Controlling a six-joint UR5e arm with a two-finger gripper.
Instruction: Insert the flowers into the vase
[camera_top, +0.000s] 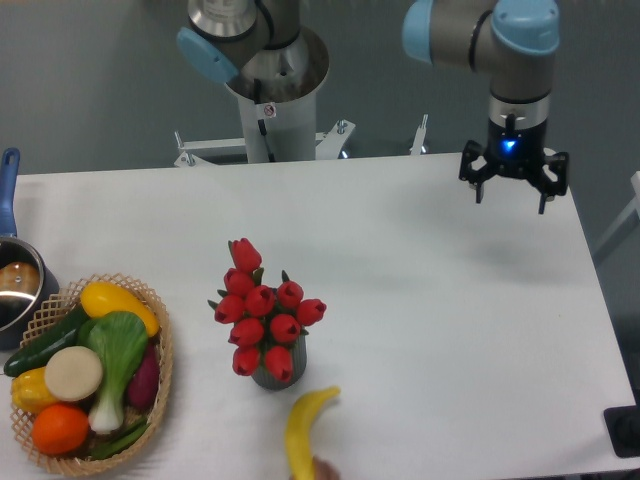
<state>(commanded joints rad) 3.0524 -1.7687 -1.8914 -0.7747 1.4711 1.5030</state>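
Observation:
The flowers (263, 310), a bunch of red tulip buds with green leaves, stand upright in the vase (283, 371), a small dark grey cylinder near the table's front middle. Only the vase's lower right side shows below the buds. My gripper (512, 197) hangs open and empty high above the far right part of the table, well away from the flowers, with a blue light on its wrist.
A wicker basket (160, 385) of toy vegetables sits at the front left. A blue-handled metal pot (18, 285) is at the left edge. A yellow banana (302, 432) pokes in at the front edge, just right of the vase. The robot base (270, 80) stands behind the table.

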